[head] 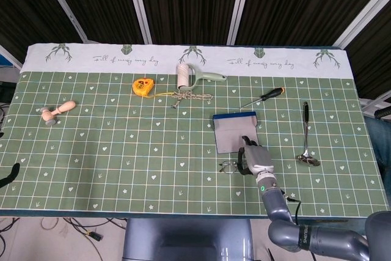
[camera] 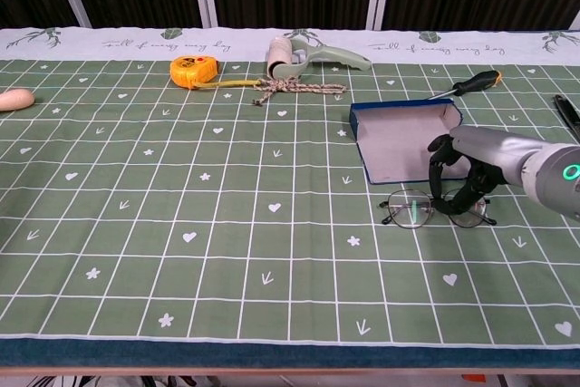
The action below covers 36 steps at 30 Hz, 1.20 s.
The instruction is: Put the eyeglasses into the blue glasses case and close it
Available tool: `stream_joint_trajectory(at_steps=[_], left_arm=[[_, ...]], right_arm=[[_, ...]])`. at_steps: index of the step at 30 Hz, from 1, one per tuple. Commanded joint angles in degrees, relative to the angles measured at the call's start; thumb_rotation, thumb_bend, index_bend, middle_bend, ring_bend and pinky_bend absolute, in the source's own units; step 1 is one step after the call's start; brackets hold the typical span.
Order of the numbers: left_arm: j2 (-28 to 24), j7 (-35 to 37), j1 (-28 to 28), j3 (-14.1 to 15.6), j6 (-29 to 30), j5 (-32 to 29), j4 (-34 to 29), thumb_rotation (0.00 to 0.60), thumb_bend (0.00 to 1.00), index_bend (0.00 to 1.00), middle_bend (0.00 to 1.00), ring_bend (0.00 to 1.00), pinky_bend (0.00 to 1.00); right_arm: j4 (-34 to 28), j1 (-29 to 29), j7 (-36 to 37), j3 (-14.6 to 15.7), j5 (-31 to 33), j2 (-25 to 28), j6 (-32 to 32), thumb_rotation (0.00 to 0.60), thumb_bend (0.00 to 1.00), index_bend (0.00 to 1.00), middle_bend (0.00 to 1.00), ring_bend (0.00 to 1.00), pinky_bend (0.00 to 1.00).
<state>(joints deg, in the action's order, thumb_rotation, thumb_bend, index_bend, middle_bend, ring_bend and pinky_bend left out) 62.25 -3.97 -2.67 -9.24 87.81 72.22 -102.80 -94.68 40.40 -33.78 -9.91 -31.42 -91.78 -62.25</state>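
The blue glasses case [head: 234, 134] [camera: 400, 148] lies open right of the table's centre, its grey lining facing up. Just in front of its near edge are the thin-framed eyeglasses [head: 228, 166] [camera: 412, 209], lenses toward me. My right hand [head: 257, 159] [camera: 478, 167] reaches in from the right. Its dark fingers [camera: 437, 178] curl down around the bridge and right lens and pinch the frame. In the head view the hand covers most of the right lens. My left hand shows only at the far left edge of the head view.
A screwdriver [head: 264, 96] [camera: 467, 84] lies behind the case and a spoon [head: 306, 145] to its right. A yellow tape measure [camera: 195, 70], a lint roller [camera: 299, 53] and a knotted rope [camera: 294, 88] sit at the back. A wooden piece [head: 57, 112] lies far left.
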Motion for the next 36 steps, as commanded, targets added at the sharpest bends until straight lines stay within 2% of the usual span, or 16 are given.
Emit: stream_joint_trajectory(at_steps=[1,15,25,29,36], left_arm=[[0.0,0.1,0.0,0.0,-0.1,-0.1,0.0,0.6,0.28,0.19,0.0,0.0,0.0],[-0.2,0.2,0.0,-0.2,-0.2,-0.7,-0.3,0.6,0.28,0.19,0.0,0.0,0.0],[-0.2,0.0,0.1,-0.3,-0.1,-1.0,-0.3,0.6,0.28,0.19,0.0,0.0,0.0],[0.0,-0.3,0.1,-0.3,0.1,-1.0,-0.3,0.6,0.28,0.19,0.0,0.0,0.0],[0.2,-0.7,0.1,-0.4,0.3,-1.1,-0.2,0.6,0.28,0.19,0.0,0.0,0.0]], right_arm=[[-0.1,0.0,0.2,-0.1,-0.1,0.1,0.1,0.6,0.46,0.61,0.11,0.16,0.3],[-0.1,1.5,1.4,-1.9,-1.3,2.1,2.5,0.6,0.53,0.64,0.11,0.16,0.29],[5.7,5.0,4.1,-5.3,-3.5,4.0,8.3,0.6,0.54,0.65,0.11,0.16,0.27],[10.7,6.0,8.8,-7.1,-7.5,3.8,11.7,0.6,0.55,0.67,0.11,0.16,0.26],[18.2,6.6,16.6,-7.5,-17.1,3.4,15.3,0.6,0.55,0.68,0.1,0.15,0.25]])
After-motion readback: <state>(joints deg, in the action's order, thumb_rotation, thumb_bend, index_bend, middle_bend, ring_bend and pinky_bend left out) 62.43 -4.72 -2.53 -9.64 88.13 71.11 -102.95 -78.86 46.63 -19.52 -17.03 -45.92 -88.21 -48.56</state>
